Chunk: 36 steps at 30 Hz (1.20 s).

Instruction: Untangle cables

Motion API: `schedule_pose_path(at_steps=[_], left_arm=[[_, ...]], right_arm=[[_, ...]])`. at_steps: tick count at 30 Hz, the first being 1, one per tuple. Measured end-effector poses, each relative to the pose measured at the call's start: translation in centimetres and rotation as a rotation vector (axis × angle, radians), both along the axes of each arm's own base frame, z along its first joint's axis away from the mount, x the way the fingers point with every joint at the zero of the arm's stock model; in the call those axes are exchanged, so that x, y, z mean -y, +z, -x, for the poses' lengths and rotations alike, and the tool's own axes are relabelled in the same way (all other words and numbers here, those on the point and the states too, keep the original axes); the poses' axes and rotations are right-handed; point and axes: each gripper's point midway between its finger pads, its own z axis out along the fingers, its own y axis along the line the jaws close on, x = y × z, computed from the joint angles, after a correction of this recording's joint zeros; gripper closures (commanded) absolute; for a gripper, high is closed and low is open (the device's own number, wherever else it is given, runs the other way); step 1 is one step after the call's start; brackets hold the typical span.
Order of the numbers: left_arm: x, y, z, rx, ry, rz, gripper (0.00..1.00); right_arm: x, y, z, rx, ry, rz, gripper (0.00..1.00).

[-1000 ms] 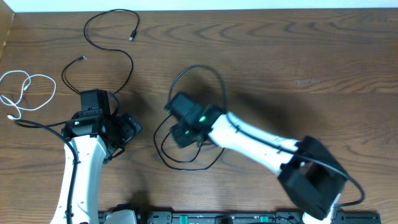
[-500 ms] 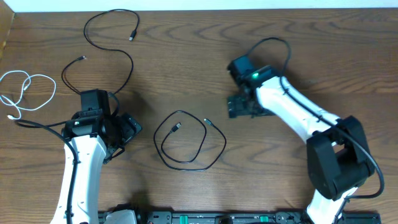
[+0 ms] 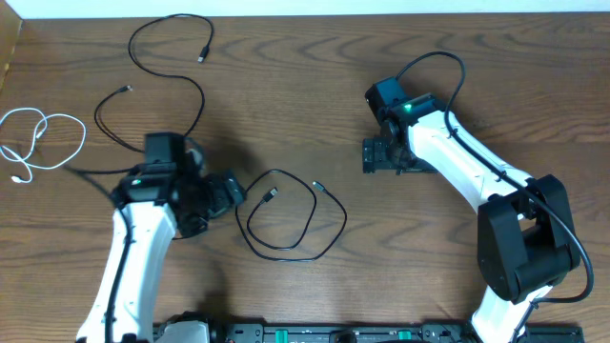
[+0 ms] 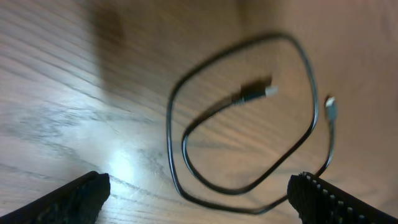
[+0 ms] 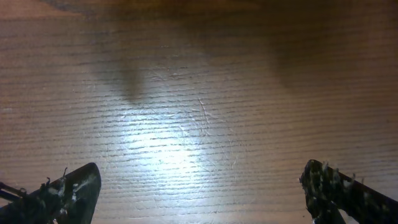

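Three cables being left spread apart on the bench (image 3: 286, 95)
The white cable (image 3: 38, 129) is being shown looped at the far left edge; a black cable (image 3: 195, 88) is being seen trailing across the upper left; the left pincer (image 3: 229, 193) is being held wide and empty, just beside the coiled black cable (image 3: 315, 208) at centre; the right pincer (image 3: 374, 155) is being held wide over bare wood, well apart from every cable.

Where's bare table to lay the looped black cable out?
Bare wood runs along the top middle, between the long black cable and the right gripper, and below that gripper, right of the looped black cable. Left side is crowded: white cable, left gripper.
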Motion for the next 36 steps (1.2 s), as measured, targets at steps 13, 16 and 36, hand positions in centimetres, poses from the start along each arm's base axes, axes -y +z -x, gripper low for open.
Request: schedule_pose_path(at_steps=[13, 16, 36], left_arm=[[2.1, -6.3, 0.2, -0.171, -0.196, -0.144, 0.31], [1.2, -7.3, -0.9, -0.154, -0.191, -0.208, 0.39], [0.1, -9.7, -2.4, -0.153, -0.234, -0.291, 0.92]], right_arm=[[-0.1, 0.0, 0.0, -0.001, 0.002, -0.001, 0.01], [-0.1, 0.0, 0.0, -0.001, 0.0, -0.001, 0.01], [-0.1, 0.0, 0.1, -0.001, -0.001, -0.003, 0.01]])
